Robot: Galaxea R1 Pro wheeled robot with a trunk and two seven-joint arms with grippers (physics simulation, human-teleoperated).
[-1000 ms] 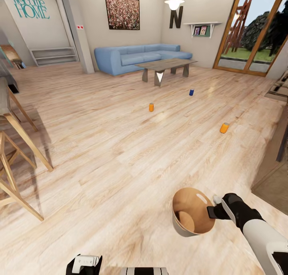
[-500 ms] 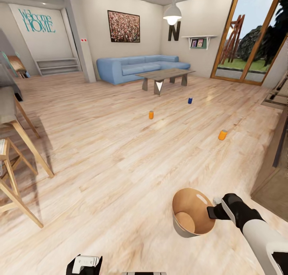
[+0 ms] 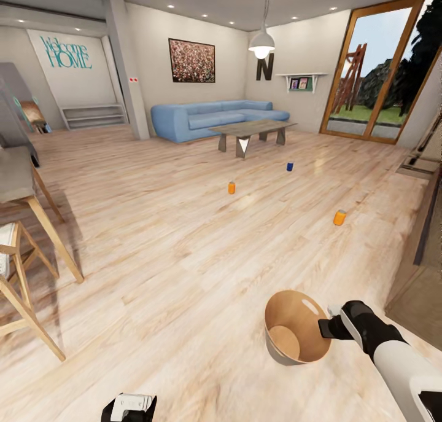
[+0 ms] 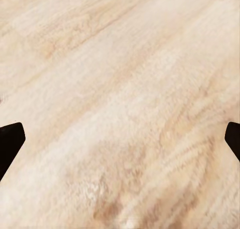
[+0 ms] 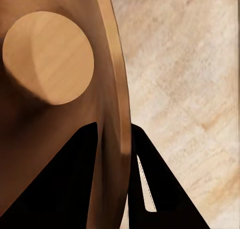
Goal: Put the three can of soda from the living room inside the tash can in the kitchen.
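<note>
right hand (image 3: 324, 325): clamped on the bin (image 3: 296, 327) rim, one finger (image 5: 65, 184) inside the wall, the other finger (image 5: 160, 189) outside. Bin carried above the floor (image 3: 184, 256), mouth tilted up toward the head camera.
bin: coppery-brown inside, grey outside, nothing in it; round base (image 5: 48, 58) clear in the right wrist view, rim (image 5: 116, 79) running between the fingers.
left hand (image 3: 129, 405): low, well to the left of the bin. Fingers spread wide, tips at both edges of the left wrist view, only bare floor (image 4: 120, 99) between them.
orange can (image 3: 339, 217): on the floor, ahead of the right hand, nearest of the three, upright.
second orange can (image 3: 231, 188): on the floor, farther ahead and left of the right hand, upright.
blue can (image 3: 290, 166): on the floor, farthest out, roughly straight ahead of the bin, just short of the coffee table (image 3: 252, 129).
sofa (image 3: 212, 116): light blue, behind the coffee table against the far wall.
glass doors (image 3: 383, 72): far right of the right hand, wood frame.
stools (image 3: 27, 225): wooden legs, far left of the left hand.
all three cans: well apart from each other and from both hands.
</note>
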